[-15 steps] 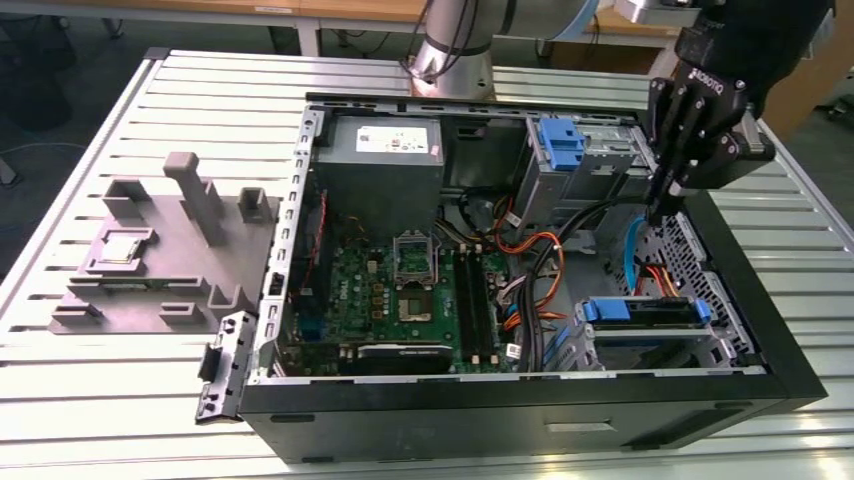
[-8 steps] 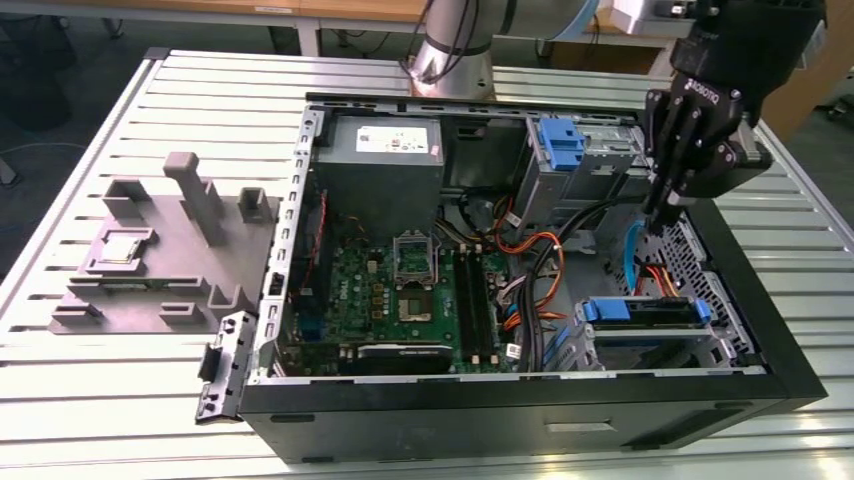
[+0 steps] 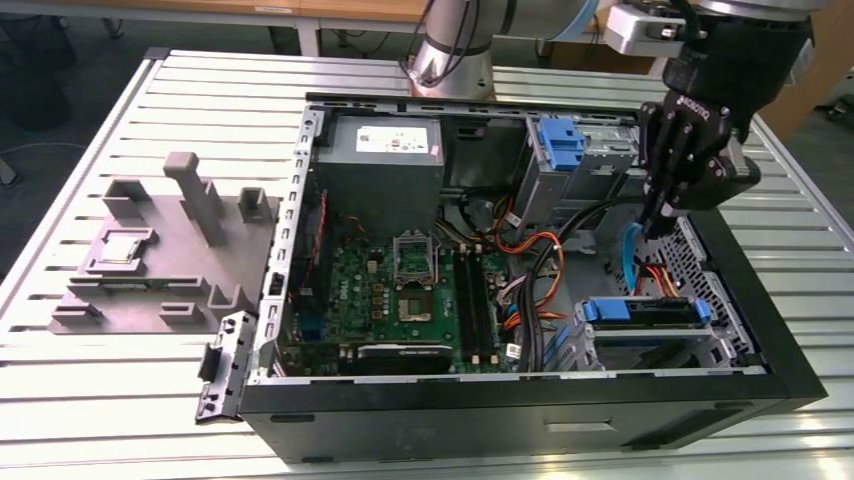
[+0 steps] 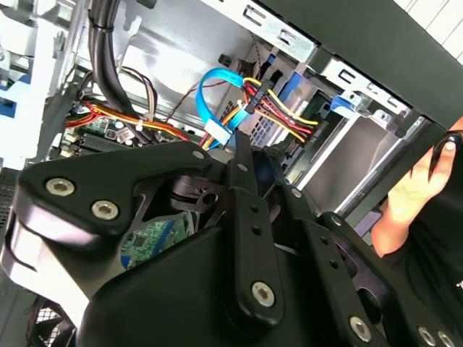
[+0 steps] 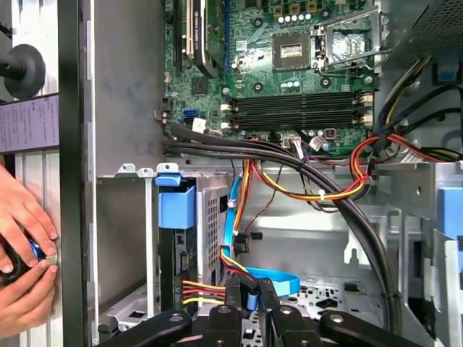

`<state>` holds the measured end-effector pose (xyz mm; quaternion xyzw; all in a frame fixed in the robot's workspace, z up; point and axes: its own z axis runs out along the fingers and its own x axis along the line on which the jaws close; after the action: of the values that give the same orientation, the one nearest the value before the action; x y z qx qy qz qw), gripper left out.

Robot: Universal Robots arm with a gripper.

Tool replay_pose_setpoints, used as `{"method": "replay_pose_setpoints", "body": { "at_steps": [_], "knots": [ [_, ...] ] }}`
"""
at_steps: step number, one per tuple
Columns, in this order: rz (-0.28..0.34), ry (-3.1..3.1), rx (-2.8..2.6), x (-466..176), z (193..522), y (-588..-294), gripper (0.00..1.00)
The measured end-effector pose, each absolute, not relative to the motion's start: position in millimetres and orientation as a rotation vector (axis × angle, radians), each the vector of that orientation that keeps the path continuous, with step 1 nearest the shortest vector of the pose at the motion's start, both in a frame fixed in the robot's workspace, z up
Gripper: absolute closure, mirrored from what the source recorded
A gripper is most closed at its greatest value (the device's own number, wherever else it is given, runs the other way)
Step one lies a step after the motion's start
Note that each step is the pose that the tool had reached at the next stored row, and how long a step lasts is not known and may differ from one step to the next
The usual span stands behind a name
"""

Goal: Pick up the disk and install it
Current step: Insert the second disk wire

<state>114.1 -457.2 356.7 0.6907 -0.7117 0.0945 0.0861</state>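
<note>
Black gripper (image 3: 658, 222) hangs inside the open black computer case (image 3: 534, 400), jaws slightly open. Flat silver disk with blue carrier rails (image 3: 645, 312) sits in its bay toward the near side, below the jaws, long axis running left-right in the exterior view.

Arm reaching down from above at the exterior view's right, wrist near vertical, gripper (image 3: 657, 226) pointing straight down. Fingertips (image 5: 244, 293) slightly apart in the first wrist view, small gap visible. Person's hands (image 5: 22, 253) cupped together at the frame edge, first wrist view.
</note>
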Motion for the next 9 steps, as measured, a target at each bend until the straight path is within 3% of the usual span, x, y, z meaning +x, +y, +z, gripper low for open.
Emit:
{"method": "replay_pose_setpoints", "body": {
  "at_steps": [3,4,9],
  "knots": [
    [0.291,-2.116,2.053,114.1,354.9,-458.1,0.78],
    [0.292,-2.115,2.053,114.1,354.9,-458.1,0.84],
    [0.32,-2.099,2.038,114.2,354.0,-458.1,0.84]
  ]
}}
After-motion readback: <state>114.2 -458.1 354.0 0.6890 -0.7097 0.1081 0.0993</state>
